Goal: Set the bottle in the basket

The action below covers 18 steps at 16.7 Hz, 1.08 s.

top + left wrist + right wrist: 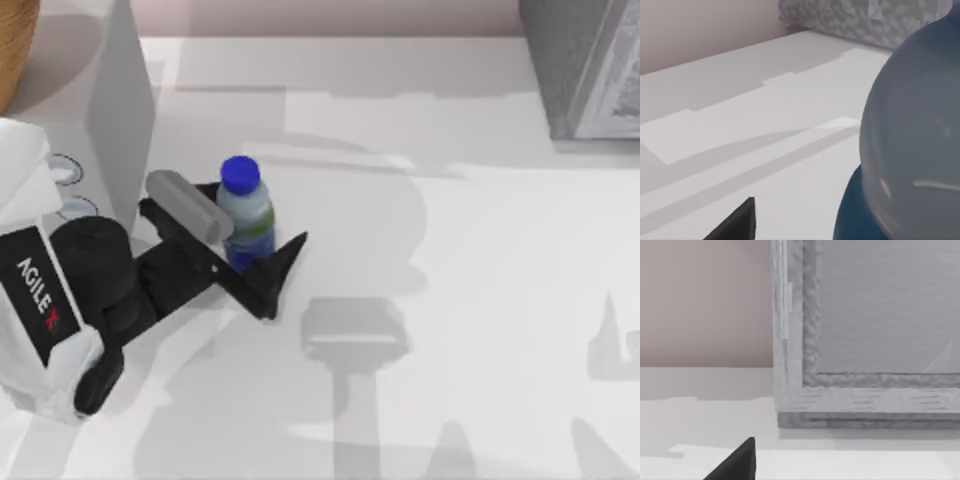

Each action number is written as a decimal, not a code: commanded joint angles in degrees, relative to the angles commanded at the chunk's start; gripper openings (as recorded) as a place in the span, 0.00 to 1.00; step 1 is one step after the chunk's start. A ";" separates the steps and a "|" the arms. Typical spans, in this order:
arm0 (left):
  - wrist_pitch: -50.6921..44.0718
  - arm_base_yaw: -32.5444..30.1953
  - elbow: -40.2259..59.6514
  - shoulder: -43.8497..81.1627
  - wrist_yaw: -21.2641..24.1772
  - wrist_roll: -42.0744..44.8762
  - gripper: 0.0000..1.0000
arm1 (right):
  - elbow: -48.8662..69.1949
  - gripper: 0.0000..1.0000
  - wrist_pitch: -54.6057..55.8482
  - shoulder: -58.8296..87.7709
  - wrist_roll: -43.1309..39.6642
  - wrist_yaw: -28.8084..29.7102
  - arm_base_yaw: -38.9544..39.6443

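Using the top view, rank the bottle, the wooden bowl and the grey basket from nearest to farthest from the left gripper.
1. Bottle, standing between the left gripper's fingers.
2. Wooden bowl, top view's far left corner.
3. Grey basket, far right corner.

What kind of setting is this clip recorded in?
Probably a rendered tabletop test scene, not a real room: a plain white table with flat, hard-edged shadows, one bottle between the left gripper's open fingers, and a grey basket at the top view's far right corner.
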 joint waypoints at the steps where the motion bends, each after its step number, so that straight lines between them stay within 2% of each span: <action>1: 0.00 0.00 0.00 0.00 0.00 0.00 1.00 | 0.00 1.00 0.00 0.00 0.00 0.00 0.00; 2: 0.00 0.00 0.00 0.00 0.00 0.00 1.00 | 0.00 1.00 0.00 0.00 0.00 0.00 0.00; 15: 0.00 0.00 0.00 0.00 0.00 0.00 0.02 | 0.00 1.00 0.00 0.00 0.00 0.00 0.00; 18: 0.00 0.00 0.00 0.00 0.00 0.00 0.00 | 0.00 1.00 0.00 0.00 0.00 0.00 0.00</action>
